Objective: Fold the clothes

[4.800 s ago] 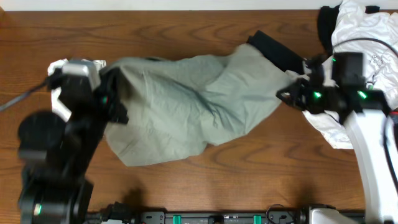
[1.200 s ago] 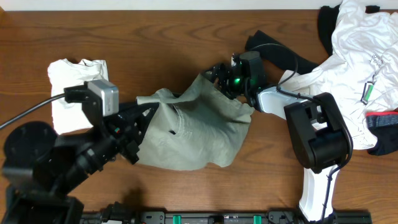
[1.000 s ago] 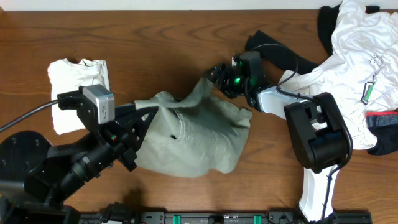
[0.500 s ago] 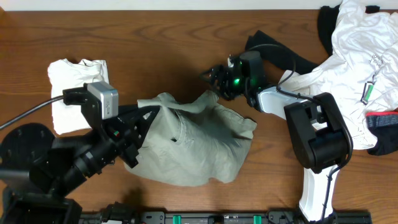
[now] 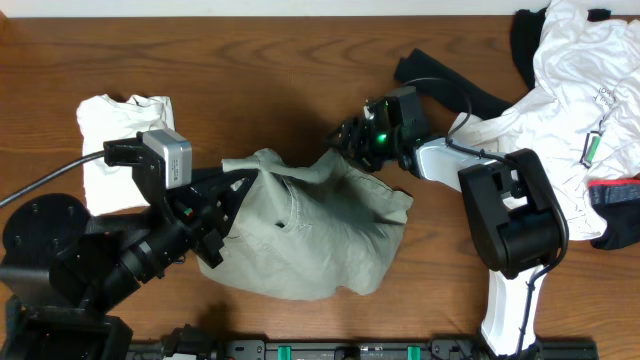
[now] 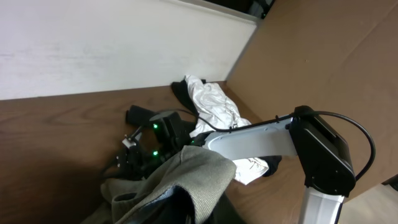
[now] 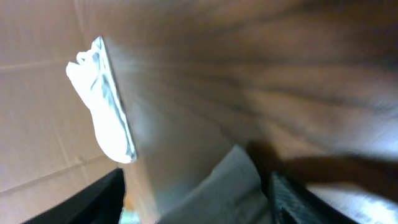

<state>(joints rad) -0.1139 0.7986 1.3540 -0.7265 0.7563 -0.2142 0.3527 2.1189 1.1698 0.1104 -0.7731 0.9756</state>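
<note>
since the widest earlier view, the trousers (image 5: pixel 310 240) have been gathered from a long spread across the worktop (image 5: pixel 260 60) into a crumpled heap near its middle. the upper right corner, which was held up a second ago, has been let fall onto the heap.

at the far left a folded white garment (image 5: pixel 120 150) is seen, unmoved and apart from the work. just to its right the left end effector (image 5: pixel 238 186) is clenched on the left edge of the trousers, and in the left wrist view the cloth is draped directly before it. the heap itself lies between the two arms, wrinkled, with no clean fold line to be seen.

at its upper right the right end effector (image 5: pixel 352 135) is released. in the right wrist view its fingers (image 7: pixel 106 199) are parted wide, and only a tip of khaki cloth is seen low between them, not pinched. further right a black piece (image 5: pixel 450 85), a pile of white shirts (image 5: pixel 580 70) and a dark piece with a red band (image 5: pixel 612 205) are lying.

it is judged that one fold was laid down only loosely, so the trousers are not yet folded neatly. a new grasp by the right side will probably be needed, and most of the clothes are not yet folded.
</note>
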